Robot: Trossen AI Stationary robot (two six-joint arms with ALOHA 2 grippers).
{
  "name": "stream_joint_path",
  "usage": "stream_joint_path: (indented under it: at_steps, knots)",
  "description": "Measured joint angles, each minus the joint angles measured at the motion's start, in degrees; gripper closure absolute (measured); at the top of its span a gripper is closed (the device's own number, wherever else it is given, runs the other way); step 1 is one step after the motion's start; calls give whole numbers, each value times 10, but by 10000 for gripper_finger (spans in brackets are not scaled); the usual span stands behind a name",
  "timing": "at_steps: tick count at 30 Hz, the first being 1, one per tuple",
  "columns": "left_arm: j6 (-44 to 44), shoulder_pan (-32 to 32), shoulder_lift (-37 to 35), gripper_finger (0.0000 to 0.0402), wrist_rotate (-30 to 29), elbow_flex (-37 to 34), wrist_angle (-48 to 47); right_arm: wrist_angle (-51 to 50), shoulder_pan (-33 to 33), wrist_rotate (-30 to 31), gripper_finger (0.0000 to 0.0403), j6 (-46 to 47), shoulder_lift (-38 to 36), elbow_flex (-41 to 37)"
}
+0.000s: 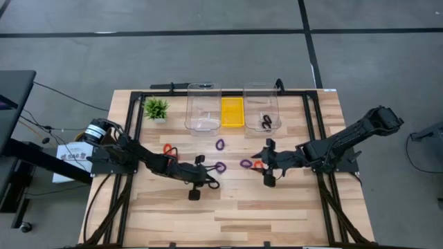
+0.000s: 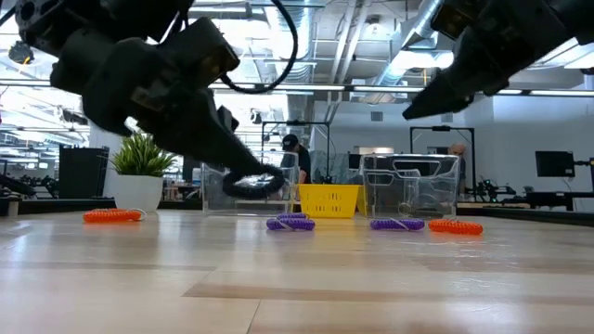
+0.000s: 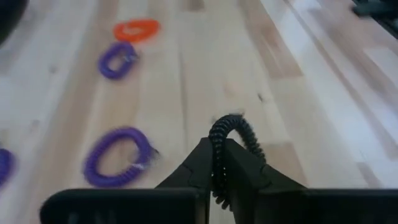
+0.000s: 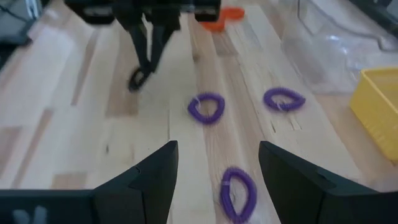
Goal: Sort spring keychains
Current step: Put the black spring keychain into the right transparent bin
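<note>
My left gripper (image 1: 206,181) hovers near the table's middle, shut on a black spring keychain (image 3: 239,129). My right gripper (image 4: 214,168) is open, high over the table to its right, touching nothing. Three purple keychains (image 4: 206,107) (image 4: 284,98) (image 4: 238,191) lie flat on the wood between the two grippers. One red-orange keychain (image 1: 168,148) lies left of them, and another (image 1: 257,164) lies beside my right gripper. More black keychains (image 1: 266,122) sit in the right clear bin (image 1: 261,97). My left gripper pinches the black keychain between its two fingers (image 3: 202,163) across one stretch of the coil (image 3: 217,152). The fingers slant down from above. The rest of the loop arches out past the fingertips, and the keychain (image 2: 255,184) is lifted clear of the table.
At the far edge stand a small green plant (image 1: 156,108), a left clear bin (image 1: 203,104), a yellow bin (image 1: 232,112) and the right clear bin. Black frame rails (image 1: 135,128) run along the table's sides. Bare wood (image 1: 228,214) fills the near half.
</note>
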Motion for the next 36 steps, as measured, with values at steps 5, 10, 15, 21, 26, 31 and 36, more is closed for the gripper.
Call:
stream_joint_path:
  at_steps: [5, 10, 15, 21, 26, 31, 36]
  knots:
    - [4, -5, 0, 373, -65, 0, 34, 49, 0, 0, 186, 0, 0, 0]
    - [0, -6, 0, 373, -114, 1, 57, 83, 0, 1, 186, 0, 0, 0]
    - [-3, -7, 0, 373, -124, 1, 73, 129, 0, 17, 186, -29, 0, 0]
    - [-4, -7, 0, 373, -124, 1, 77, 148, 0, 18, 186, -33, 0, 0]
    - [10, 1, 0, 373, -124, 1, 121, 190, -3, 19, 186, -45, 37, 0]
    - [44, 23, 0, 373, -124, 2, 159, 285, -22, 19, 186, -79, 103, 0]
    - [79, 59, 0, 373, -114, 18, 160, 331, -46, 14, 186, -80, 140, 0]
